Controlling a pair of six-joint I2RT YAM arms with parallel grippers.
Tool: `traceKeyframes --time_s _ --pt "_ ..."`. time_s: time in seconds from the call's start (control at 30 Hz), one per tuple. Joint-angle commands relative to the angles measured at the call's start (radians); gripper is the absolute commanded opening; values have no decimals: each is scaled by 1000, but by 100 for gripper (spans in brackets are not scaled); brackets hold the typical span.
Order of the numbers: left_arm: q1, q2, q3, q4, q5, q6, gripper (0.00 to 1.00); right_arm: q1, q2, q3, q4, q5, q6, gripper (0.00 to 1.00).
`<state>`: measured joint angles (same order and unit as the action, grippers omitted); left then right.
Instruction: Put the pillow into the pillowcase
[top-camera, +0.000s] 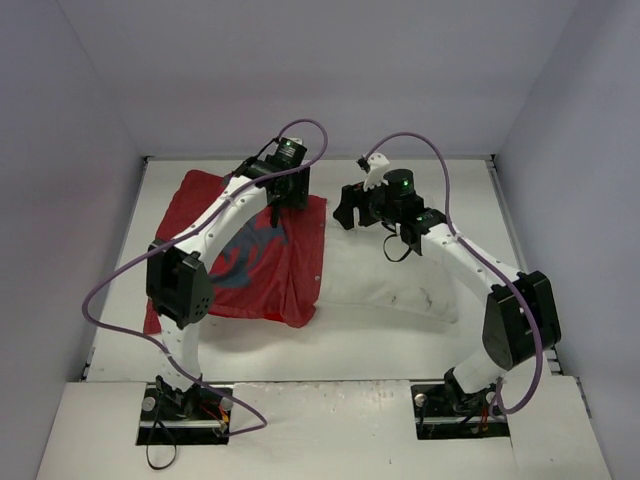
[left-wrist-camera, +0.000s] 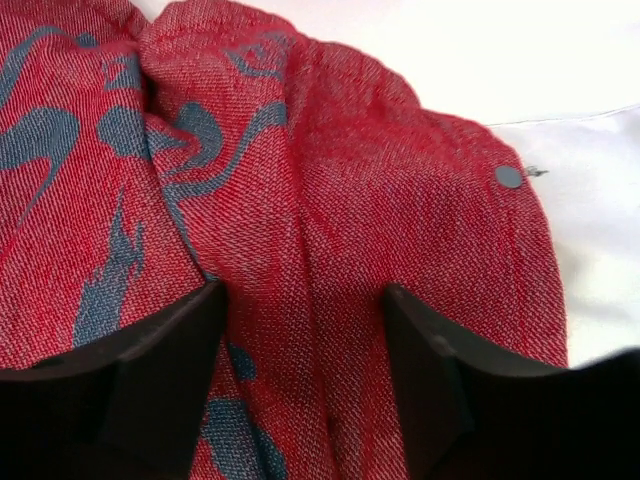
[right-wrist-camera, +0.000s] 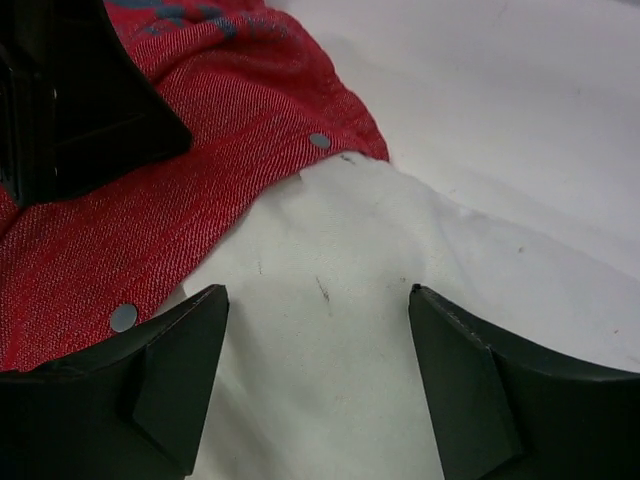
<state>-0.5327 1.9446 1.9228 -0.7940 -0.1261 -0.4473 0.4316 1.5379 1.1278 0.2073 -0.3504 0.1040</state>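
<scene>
We see the large dull-red fabric pillowcase with bluish patches (top-camera: 290, 280) lying spread on the white worktop (top-camera: 360, 345). The plain white soft pillow (top-camera: 390, 285) sticks out from the pillowcase's right edge, its near end tucked under the red hem. Our left hand (left-wrist-camera: 300, 300) sits over the pillowcase's far right corner, fingers spread wide with red cloth lying between them. Our right hand (right-wrist-camera: 320, 295) hangs just right of that hem, above the pillow, fingers wide and holding nothing. Small round grey studs (right-wrist-camera: 320, 141) dot the pillowcase's hem.
</scene>
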Motion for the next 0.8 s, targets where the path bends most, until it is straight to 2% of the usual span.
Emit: traceKeyframes --time_s 0.0,0.03,0.07,0.1,0.13,0.17,0.2,0.23,0.27,0.43,0.57,0.63,0.77 --pt "11 -21 87 -2 -26 28 53 -5 -1 21 49 -22 -15 68" --pt "11 -13 91 -2 -18 32 41 -5 5 17 49 -24 -15 63" --pt "11 -6 99 -4 -11 35 33 -5 13 10 49 -27 -13 58" --pt "11 7 114 -1 2 41 24 -5 16 -2 49 -42 -9 44" --pt "11 11 122 1 37 42 15 -4 19 -8 50 -48 -4 36" --pt "8 14 130 2 61 48 1 -4 25 -14 52 -55 -1 28" --pt "-4 16 146 9 103 61 0 -4 27 -28 53 -62 5 9" --pt "-27 17 172 10 126 90 0 -1 30 -37 56 -67 8 0" --pt "-27 17 173 10 126 90 0 -1 30 -37 57 -67 8 0" --pt "-157 13 251 50 351 131 0 6 33 -34 79 -85 36 0" --pt "-191 -44 179 177 459 113 0 12 31 -29 96 -82 60 0" --pt "-191 -70 116 234 465 113 0 16 33 -43 112 -76 75 0" --pt "-162 -79 49 240 411 84 0 25 31 -60 129 -55 95 0"
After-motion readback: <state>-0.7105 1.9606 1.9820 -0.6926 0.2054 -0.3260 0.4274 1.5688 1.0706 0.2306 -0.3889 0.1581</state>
